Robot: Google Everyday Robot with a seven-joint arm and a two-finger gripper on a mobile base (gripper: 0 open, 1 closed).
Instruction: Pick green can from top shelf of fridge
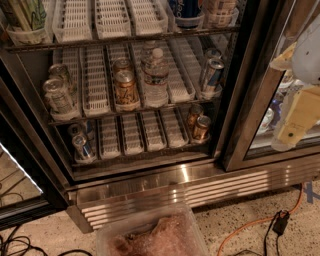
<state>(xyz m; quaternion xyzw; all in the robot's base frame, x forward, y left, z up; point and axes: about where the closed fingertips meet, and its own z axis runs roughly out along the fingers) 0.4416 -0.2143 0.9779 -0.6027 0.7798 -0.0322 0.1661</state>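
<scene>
The green can [24, 13] stands at the far left of the top shelf [125, 38], in a white tray, cut off by the top edge of the view; a second green can seems to stand right beside it. The top shelf carries white slotted lane trays [112, 17]. The fridge [180, 175] stands with its left bay in open view. My gripper [296, 107], white and cream, hangs at the right edge in front of the right glass door, far right of the green can and lower than it. It holds nothing that I can see.
On the middle shelf stand orange-brown cans [125, 87], a water bottle [155, 75] and silvery cans [57, 95]. More cans stand on the bottom shelf [199, 122]. A clear plastic bin [150, 235] and an orange cable [260, 222] lie on the floor below the steel grille [200, 192].
</scene>
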